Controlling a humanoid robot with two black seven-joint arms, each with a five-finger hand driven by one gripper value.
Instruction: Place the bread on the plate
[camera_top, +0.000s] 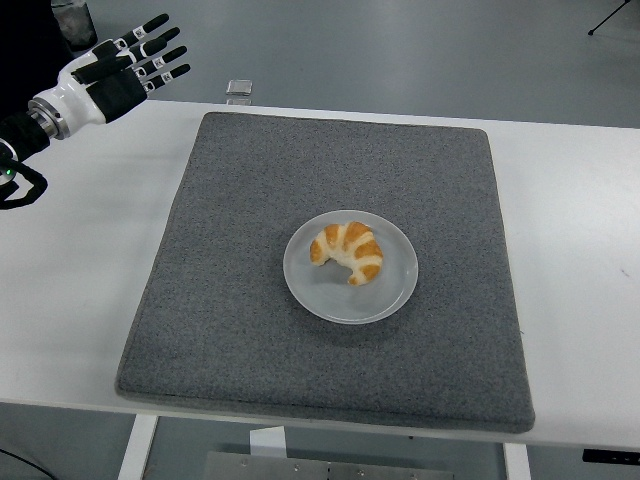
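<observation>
Head view shows the left hand (118, 72) raised at the upper left corner, above the far left part of the white table (70, 270) and well apart from everything on it. Its black and white fingers (158, 45) are stretched out nearly straight and fanned apart, pointing toward the upper right, and they hold nothing. The black forearm runs down and left from the wrist to the picture's left edge.

A croissant-shaped piece of bread (347, 252) lies on the pale round plate (392, 297), a little above and left of the plate's centre, with its curved back toward the far side. The plate sits near the middle of a grey felt mat (220, 300) that covers most of the tabletop.

A small clear object (238, 88) sits at the table's far edge, just beyond the mat's far left corner; what it is cannot be told. No readable writing or brand mark shows on the hand, plate, mat or table.
</observation>
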